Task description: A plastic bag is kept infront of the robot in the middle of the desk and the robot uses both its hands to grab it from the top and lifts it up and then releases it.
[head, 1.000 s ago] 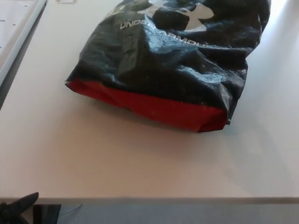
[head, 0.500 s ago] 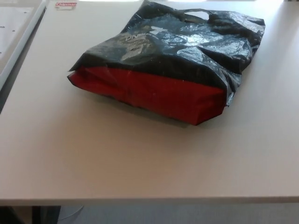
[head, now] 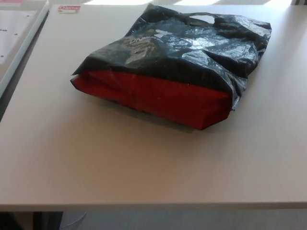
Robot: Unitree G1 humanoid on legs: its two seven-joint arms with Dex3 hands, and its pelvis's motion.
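A black plastic bag (head: 177, 52) with a red bottom panel lies flat on the beige desk (head: 120, 158), in the middle and toward the far side. Its cut-out handle (head: 201, 19) shows at the far end, and white lettering is partly visible on its crinkled top. The red panel (head: 158, 96) faces me. No part of either hand shows in the head view.
A white panel (head: 14, 33) lies along the desk's far left edge. A small red-and-white label (head: 68, 8) sits at the far left of the desk. The desk's front edge (head: 153, 207) runs across the bottom of the picture.
The bag has collapsed flat onto the desk, its red panel now showing broadly. A black hand part seen at the bottom left a second ago is gone. The view has tilted a little.
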